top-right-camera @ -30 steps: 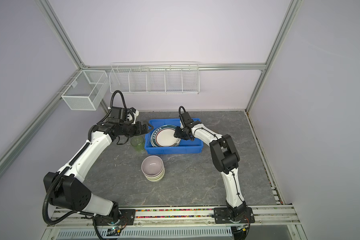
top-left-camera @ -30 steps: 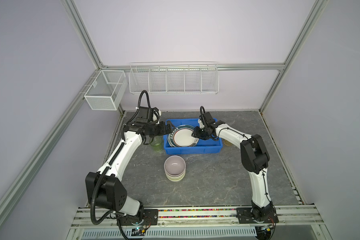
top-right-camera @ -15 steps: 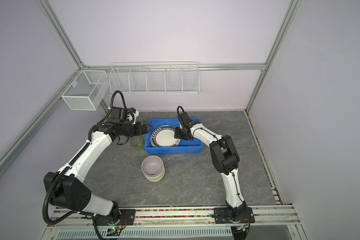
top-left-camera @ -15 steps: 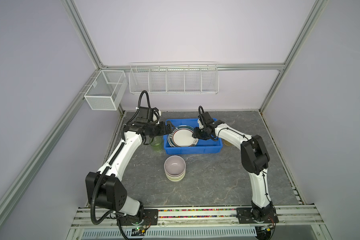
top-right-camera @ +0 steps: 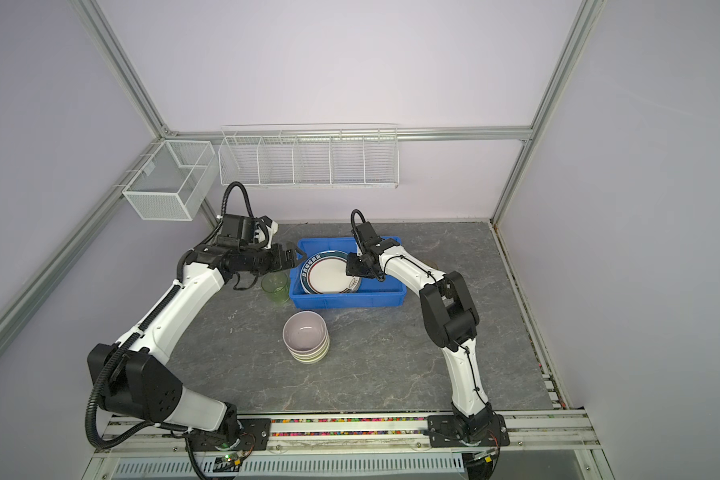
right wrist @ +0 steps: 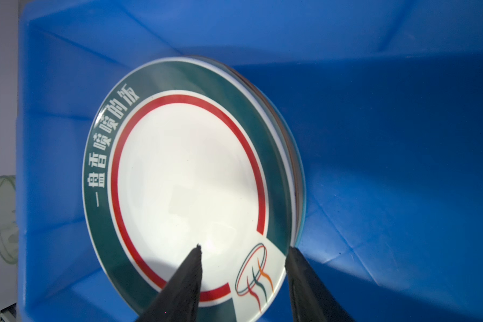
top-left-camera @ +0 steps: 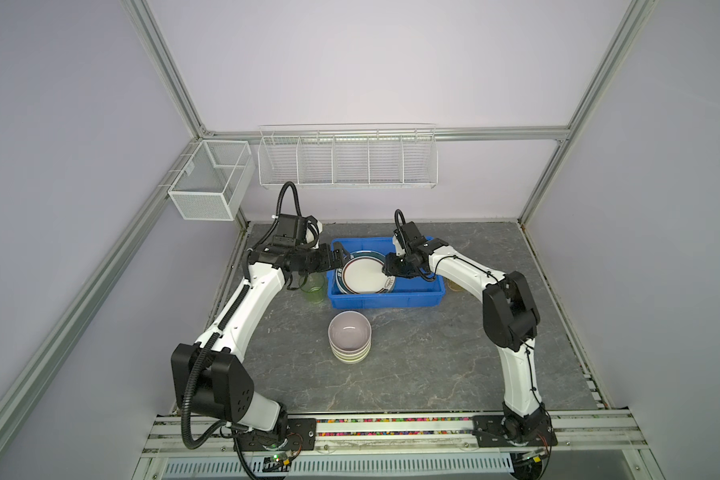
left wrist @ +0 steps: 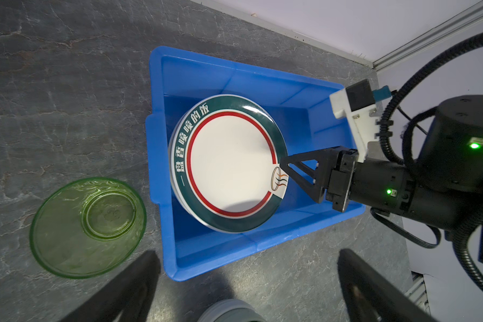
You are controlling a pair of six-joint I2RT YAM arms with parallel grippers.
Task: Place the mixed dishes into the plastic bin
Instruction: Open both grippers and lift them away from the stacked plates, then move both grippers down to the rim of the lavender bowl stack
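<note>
Lying face up in the plastic bin [right wrist: 388, 139], the white plate with the teal-red rim [right wrist: 187, 178] is topping a pile. The right wrist view is showing the edges of further plates [right wrist: 296, 178] beneath it. Being round, the plate is offering no long axis. Its printed logo patch is pointing toward the right gripper [right wrist: 244, 248], and its band of white lettering is facing the opposite way, toward the green cup [left wrist: 87, 228].

In both top views the pile is occupying the left half of the bin, whose long axis is running left to right just below frame centre. The right gripper's fingers are standing apart, one over the plate's face and one outside its rim; whether they are pressing on the plate cannot be told.

The left wrist view alone is looking down into the green cup, which is standing just beside the bin's end wall. The left gripper [left wrist: 247, 252] is hovering at that end, jaws spread wide with nothing between them.

The top views are showing the stack of bowls [top-left-camera: 349, 332], lilac uppermost, standing on the table [top-left-camera: 412, 374] below the bin and apart from it. They are also showing an amber cup [top-left-camera: 454, 286] at the bin's right end, mostly hidden behind the right arm.
</note>
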